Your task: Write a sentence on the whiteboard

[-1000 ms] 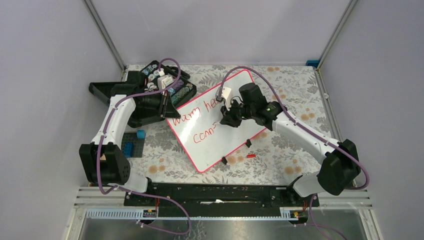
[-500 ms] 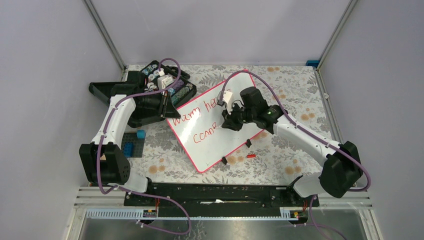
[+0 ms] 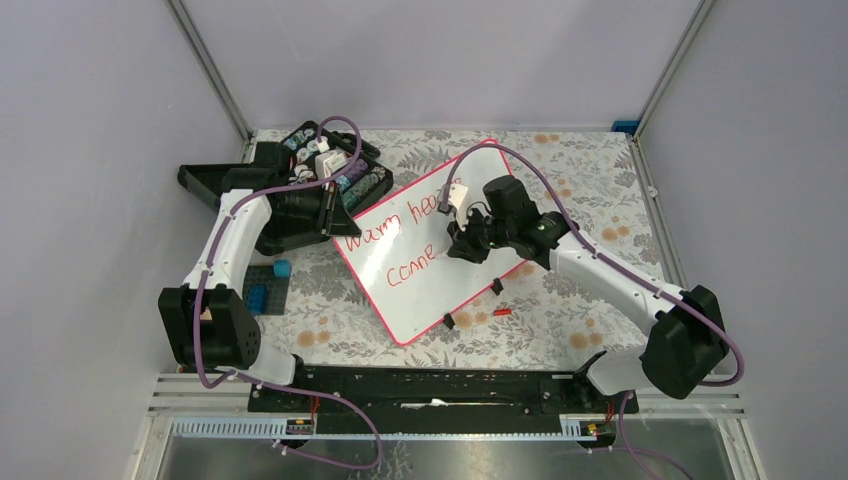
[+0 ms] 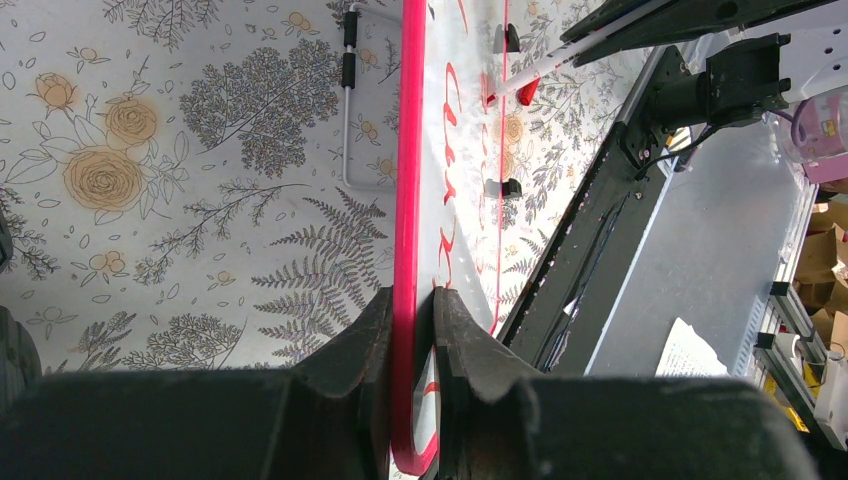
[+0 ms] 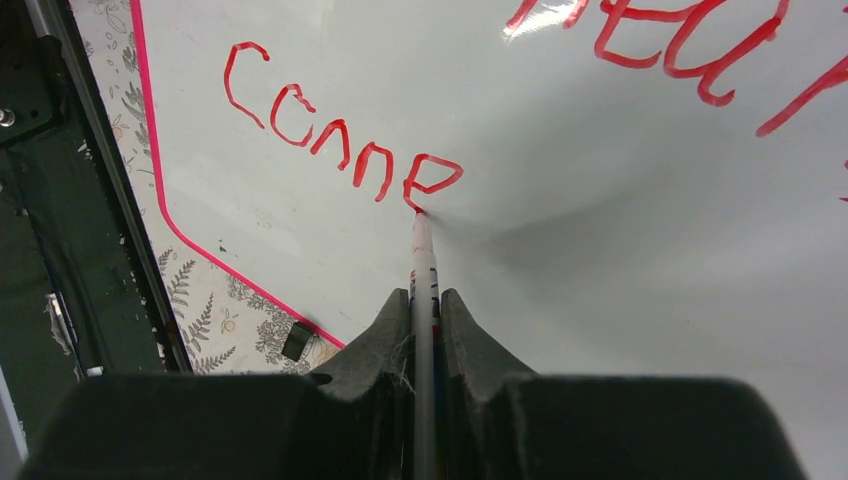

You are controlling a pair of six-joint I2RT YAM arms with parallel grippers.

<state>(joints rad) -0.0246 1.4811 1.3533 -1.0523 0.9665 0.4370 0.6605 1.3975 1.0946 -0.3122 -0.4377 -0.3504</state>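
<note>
The table [image 3: 580,180] had a flowery cloth on it, and plain grey walls stood all around. At the far left sat a black case [image 3: 205,182] full of small things I could not make out.

The left gripper [image 4: 412,300] had its two fingers pinched shut on the pink-red rim of the whiteboard [image 3: 440,290]. I think it held the rim so the board would not slide while it was written on. The board was held up at a tilt and slanted in the middle of the table.

The sentence [image 5: 335,140] was in red. The lower line read "Conne", so I judged the word was not done yet.

The right gripper [image 5: 425,298] was closed tight on the marker [image 5: 424,270], with the tip touching the board at the foot of the "e".

From above, the right arm hid the end of the top line. The right wrist view cut that line off too. The left wrist view saw the board from its edge, so the words looked squashed. A small red thing [image 3: 502,312] lay just beside the board, maybe a cap, but it was too small to tell.
</note>
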